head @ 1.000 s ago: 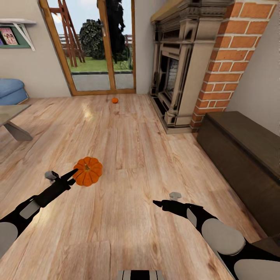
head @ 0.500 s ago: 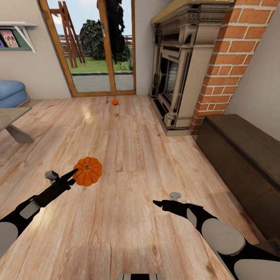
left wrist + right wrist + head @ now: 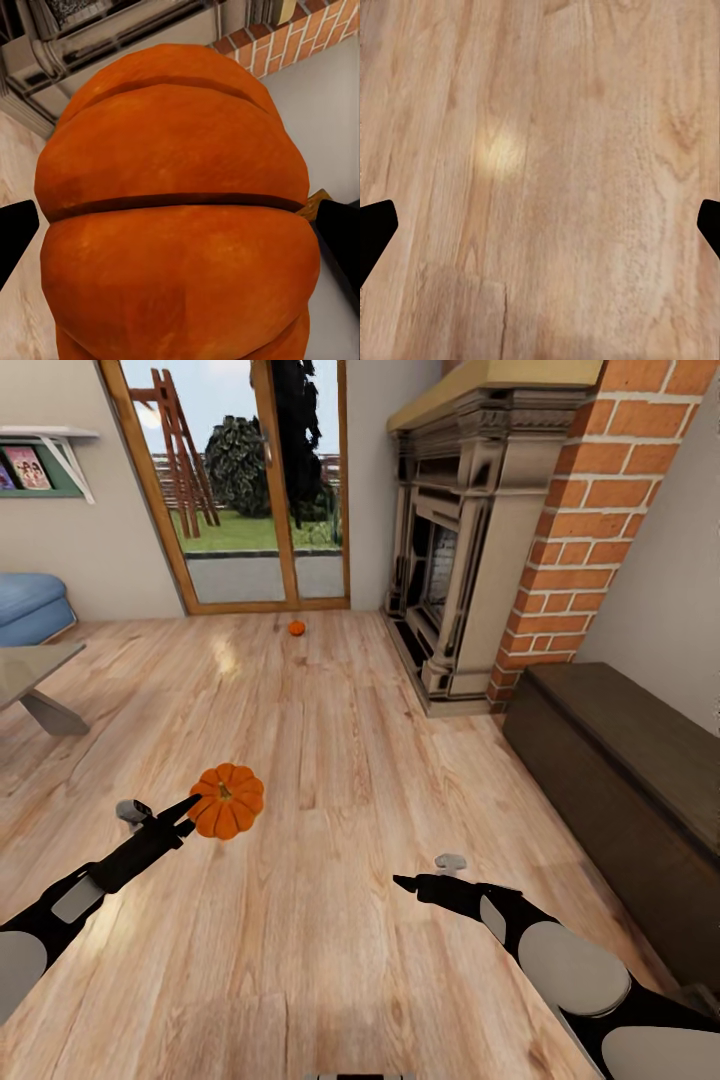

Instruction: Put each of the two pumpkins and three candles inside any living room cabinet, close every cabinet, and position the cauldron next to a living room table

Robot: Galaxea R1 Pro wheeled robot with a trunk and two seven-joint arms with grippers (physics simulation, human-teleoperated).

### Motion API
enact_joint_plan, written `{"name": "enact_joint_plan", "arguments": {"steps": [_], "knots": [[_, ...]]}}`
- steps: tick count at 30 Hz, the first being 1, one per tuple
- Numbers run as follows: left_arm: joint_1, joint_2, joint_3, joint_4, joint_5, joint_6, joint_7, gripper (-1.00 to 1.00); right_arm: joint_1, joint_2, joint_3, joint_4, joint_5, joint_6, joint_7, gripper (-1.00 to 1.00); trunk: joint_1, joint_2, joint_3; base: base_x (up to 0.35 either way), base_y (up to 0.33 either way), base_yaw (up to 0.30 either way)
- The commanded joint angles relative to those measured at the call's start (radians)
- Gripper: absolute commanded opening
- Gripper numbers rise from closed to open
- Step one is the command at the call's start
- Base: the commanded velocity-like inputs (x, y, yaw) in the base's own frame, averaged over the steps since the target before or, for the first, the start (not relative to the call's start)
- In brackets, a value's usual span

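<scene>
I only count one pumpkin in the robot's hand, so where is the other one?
In the head view, the second pumpkin sits on the wooden floor far ahead, just before the glass door and left of the fireplace.

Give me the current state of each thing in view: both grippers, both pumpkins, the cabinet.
Left gripper: shut on the near orange ribbed pumpkin, held above the floor.
Right gripper: open, nothing between its fingers.
Far small orange pumpkin: on the floor by the glass door.
Long dark-brown wooden cabinet: closed.

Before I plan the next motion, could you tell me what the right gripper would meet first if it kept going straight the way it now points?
Probably the bare light wooden plank floor: the right gripper is open and empty, and nothing else lies ahead between its black fingers. How far off the floor is remains unclear.
</scene>
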Motion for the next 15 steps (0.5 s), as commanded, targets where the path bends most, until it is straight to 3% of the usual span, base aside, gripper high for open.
{"name": "enact_joint_plan", "arguments": {"steps": [1, 15], "knots": [[0.000, -0.001, 0.000, 0.001, 0.000, 0.000, 0.000, -1.00, 0.000, 0.000, 0.000, 0.000, 0.000, 0.000, 0.000, 1.00, -0.004, 0.007, 0.004, 0.000, 0.000, 0.000], [0.000, -0.003, 0.000, 0.001, 0.000, 0.000, 0.000, -1.00, 0.000, 0.000, 0.000, 0.000, 0.000, 0.000, 0.000, 1.00, -0.058, 0.105, 0.066, 0.000, 0.000, 0.000]]}}
